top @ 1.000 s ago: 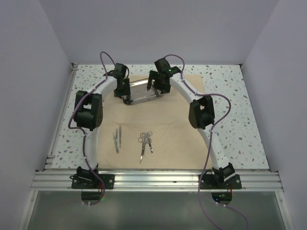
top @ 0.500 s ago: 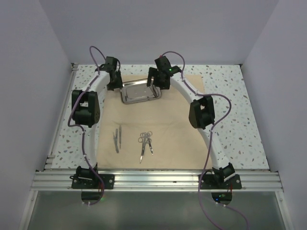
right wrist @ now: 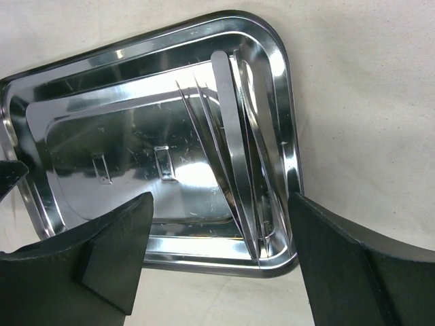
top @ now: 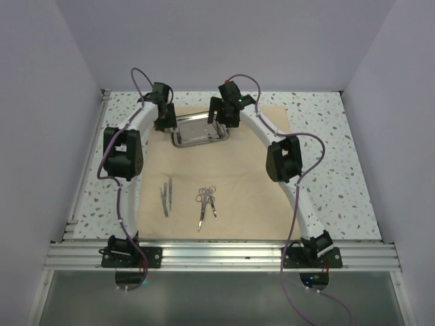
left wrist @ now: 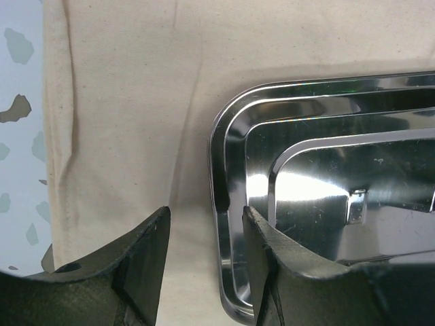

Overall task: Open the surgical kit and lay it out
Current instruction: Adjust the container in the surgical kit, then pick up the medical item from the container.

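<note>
The beige cloth [top: 224, 180] lies spread flat on the table. The shiny steel tray [top: 198, 132] sits on its far part. My left gripper [top: 165, 123] is open, and its fingers straddle the tray's left rim [left wrist: 224, 156] without clamping it; in the left wrist view the gripper [left wrist: 204, 261] has cloth under its left finger. My right gripper [top: 220, 119] is wide open just above the tray's right end [right wrist: 204, 248]. Thin silver tweezers [right wrist: 232, 149] lie inside the tray between the right gripper's [right wrist: 217, 272] fingers. Tweezers [top: 166, 196] and scissors with forceps [top: 206, 202] lie on the near part of the cloth.
The speckled tabletop [top: 326, 170] shows around the cloth, with white walls on three sides. An aluminium rail [top: 217, 257] with both arm bases runs along the near edge. The cloth's left edge [left wrist: 51, 136] lies just left of my left gripper.
The left gripper moved left from over the tray to its left rim. The tray, which was tilted under it, now lies flat on the cloth. The right gripper barely moved.
</note>
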